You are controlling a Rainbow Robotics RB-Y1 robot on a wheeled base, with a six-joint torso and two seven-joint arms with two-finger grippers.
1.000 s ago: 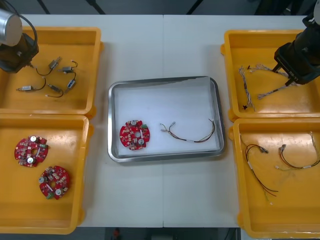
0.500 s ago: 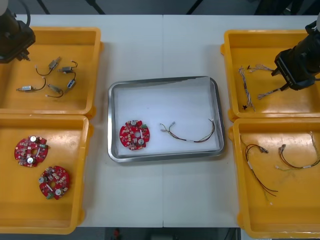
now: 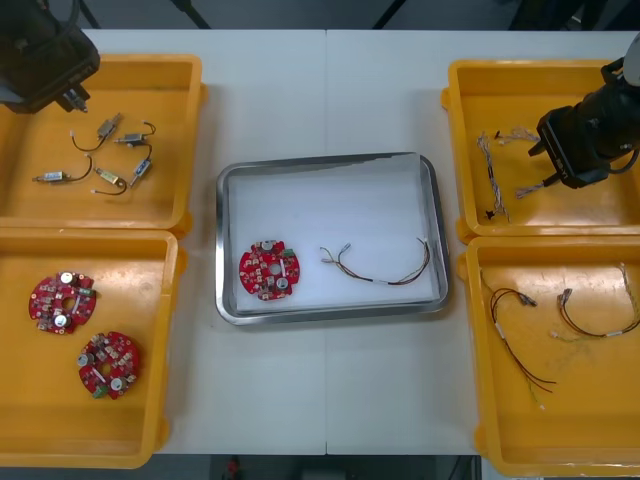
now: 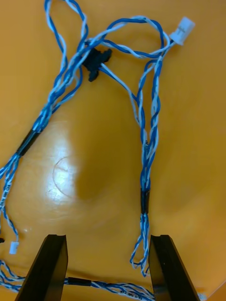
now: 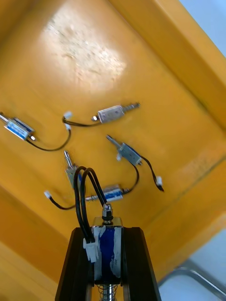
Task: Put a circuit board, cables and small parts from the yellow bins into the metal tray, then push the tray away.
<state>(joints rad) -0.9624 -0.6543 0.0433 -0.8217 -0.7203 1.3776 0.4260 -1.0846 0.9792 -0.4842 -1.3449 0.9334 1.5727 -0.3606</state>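
Left wrist view is showing the left gripper (image 5: 107, 237) clamping a small metal part (image 5: 107, 247) with a blue band between its fingers. A black wire loop (image 5: 84, 197) is rising from that part beside one finger. The gripper is hanging above the far left yellow bin (image 3: 190, 130), where several other small metal parts (image 5: 115, 113) are lying spread over the bin floor, each trailing a thin black lead.

The right gripper (image 4: 106, 263) is hovering low over the far right yellow bin (image 3: 456, 150) with its fingers standing wide apart and nothing pinched between them. Blue and white twisted cables (image 4: 146, 141) are lying tangled on the bin floor under it. The looped end of one strand is lying between the fingers, just beside one of them. A white connector (image 4: 182, 28) is sitting at the far end of the bundle.

The metal tray (image 3: 330, 160), white inside, is sitting in the middle of the worktop (image 3: 330, 400) between the bins. A red circuit board (image 3: 269, 269) is lying near its front left corner, and a thin dark cable (image 3: 385, 268) is lying beside the board, apart from it. Two more circuit boards (image 3: 62, 303) are resting in the near left yellow bin (image 3: 170, 350). Thin black cables (image 3: 515, 340) are lying in the near right yellow bin (image 3: 478, 350).
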